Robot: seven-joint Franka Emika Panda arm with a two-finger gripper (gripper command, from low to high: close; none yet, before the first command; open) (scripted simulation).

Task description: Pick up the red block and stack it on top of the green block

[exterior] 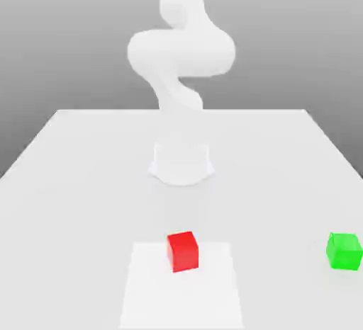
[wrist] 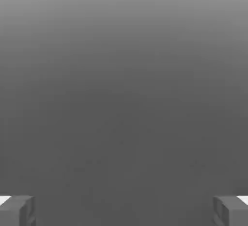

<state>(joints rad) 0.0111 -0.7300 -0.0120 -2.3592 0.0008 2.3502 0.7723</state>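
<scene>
Red block (exterior: 183, 252) sits on the white patch (exterior: 181, 300) while I hold my gripper (wrist: 124, 211) wide apart, nothing between its fingertips.

On the pale table (exterior: 92, 208) lie the red block (exterior: 183, 252), over a whiter square patch (exterior: 183, 297), and the green block (exterior: 344, 252).

1 red block (exterior: 183, 252), 1 green block (exterior: 344, 251), 1 white table (exterior: 85, 201), 1 robot arm (exterior: 181, 52).
</scene>
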